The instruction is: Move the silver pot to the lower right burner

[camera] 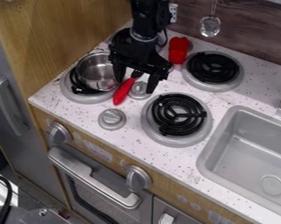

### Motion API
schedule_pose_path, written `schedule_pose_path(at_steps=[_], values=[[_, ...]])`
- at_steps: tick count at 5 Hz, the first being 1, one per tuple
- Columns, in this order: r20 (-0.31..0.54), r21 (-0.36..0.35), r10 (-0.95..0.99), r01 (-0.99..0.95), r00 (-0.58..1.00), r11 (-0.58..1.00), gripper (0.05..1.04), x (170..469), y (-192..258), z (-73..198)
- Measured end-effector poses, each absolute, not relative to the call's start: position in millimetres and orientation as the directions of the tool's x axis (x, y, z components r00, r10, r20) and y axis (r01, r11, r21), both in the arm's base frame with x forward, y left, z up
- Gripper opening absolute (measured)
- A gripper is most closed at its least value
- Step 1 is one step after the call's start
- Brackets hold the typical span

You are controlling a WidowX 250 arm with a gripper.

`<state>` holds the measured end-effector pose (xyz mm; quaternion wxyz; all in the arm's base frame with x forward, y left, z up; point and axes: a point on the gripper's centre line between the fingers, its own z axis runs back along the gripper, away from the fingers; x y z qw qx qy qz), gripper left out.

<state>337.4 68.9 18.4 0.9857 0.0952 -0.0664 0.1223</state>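
Cable (9, 191), prob., btm L; pot (96, 71) on near-L burner (82, 97); tool (135, 85) open

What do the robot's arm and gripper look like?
The robot arm is matte black, with a silvery metallic band just above the gripper and a thin black cable beside it. The black gripper has a wide, blocky body and two chunky, angular black fingers. I can't make out any markings.
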Motion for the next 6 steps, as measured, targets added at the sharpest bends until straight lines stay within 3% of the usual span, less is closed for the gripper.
schedule_pose_path(at_steps=[1, 2, 3, 4, 5, 6], values=[[0.112, 0.175, 0.230, -0.247, 0.967, 0.953, 0.989, 331.5, 67.4, 5.2], [0.096, 0.124, 0.247, -0.258, 0.964, 0.958, 0.989, 342.1, 69.1, -1.4], [0.101, 0.125, 0.291, -0.302, 0.951, 0.945, 0.989, 361.4, 86.9, -2.2], [0.160, 0.121, 0.310, -0.330, 0.937, 0.936, 0.989, 386.6, 95.6, 5.1], [0.187, 0.141, 0.369, -0.396, 0.911, 0.907, 0.989, 402.5, 120.8, 5.7], [0.129, 0.189, 0.397, -0.416, 0.909, 0.890, 0.989, 404.7, 136.1, -10.3]])
